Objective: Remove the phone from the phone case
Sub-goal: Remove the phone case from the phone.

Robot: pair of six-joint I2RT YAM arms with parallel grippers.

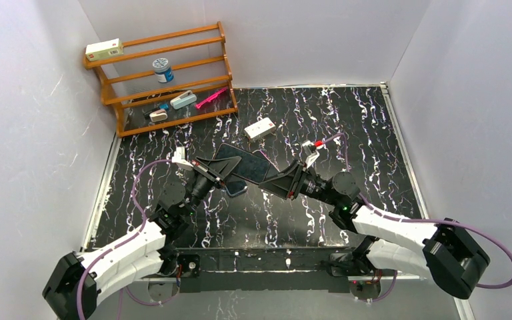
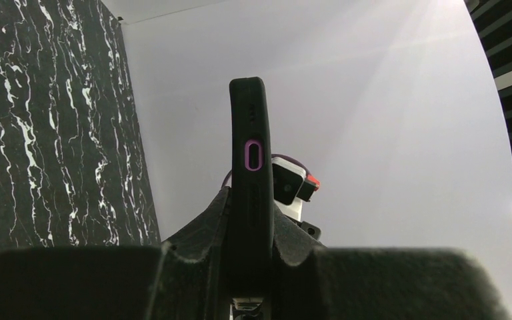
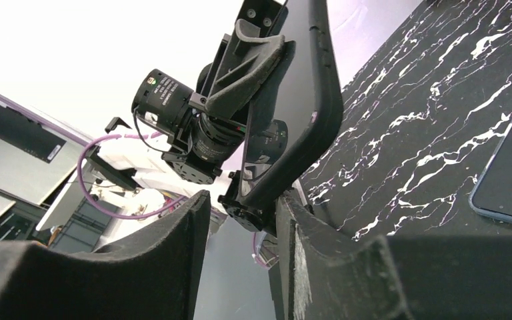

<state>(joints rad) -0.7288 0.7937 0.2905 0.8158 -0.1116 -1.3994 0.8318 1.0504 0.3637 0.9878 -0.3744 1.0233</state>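
A black phone case is held above the table, and my left gripper is shut on its left end. In the left wrist view the case stands edge-on between the fingers, showing a purple-ringed button. The phone is still in the case; another phone, dark with a bluish rim, lies flat on the table below the case. It also shows in the right wrist view. My right gripper is open at the case's right end. In the right wrist view the bent case leans against the inner face of one finger.
A wooden rack stands at the back left with a white box, a jar and small items on it. A white box lies on the table behind the case. Grey walls enclose the black marbled table.
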